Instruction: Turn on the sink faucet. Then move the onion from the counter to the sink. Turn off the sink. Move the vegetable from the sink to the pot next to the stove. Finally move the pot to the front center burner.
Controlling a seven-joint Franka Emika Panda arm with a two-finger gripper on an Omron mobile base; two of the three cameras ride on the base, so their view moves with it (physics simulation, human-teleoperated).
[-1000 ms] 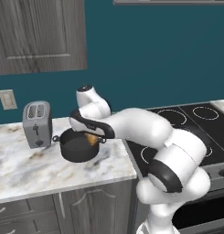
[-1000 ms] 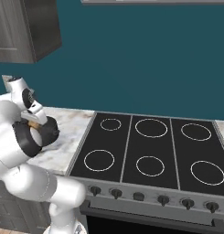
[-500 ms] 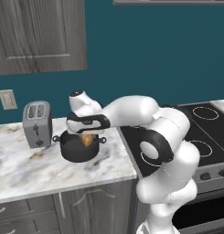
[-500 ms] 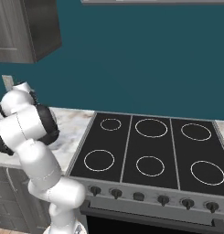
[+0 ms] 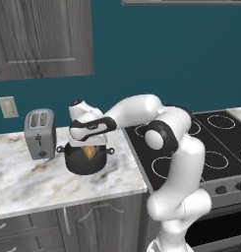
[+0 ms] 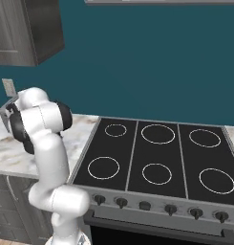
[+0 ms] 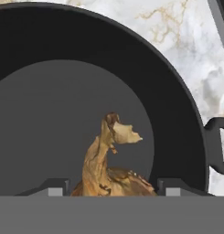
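Marble desk point(image 5: 23, 184) carried a black pot point(image 5: 84, 158) beside the stove point(image 5: 205, 147), with a toaster point(image 5: 39, 133) to its left. Lowering the onion point(image 7: 109, 169) fully into the pot before letting go looked wise. The tool point(image 7: 112, 189) hung over the pot, its tips partly apart either side of the onion; whether it gripped was unclear.

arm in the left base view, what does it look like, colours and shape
The arm is glossy white, built of thick rounded segments joined by dark grey to black rings, with round white caps on its joints. The hand is white with a black band round it, and the claw beneath it has small dark fingers. No cables show, but there is a small light marking on the hand's black band.
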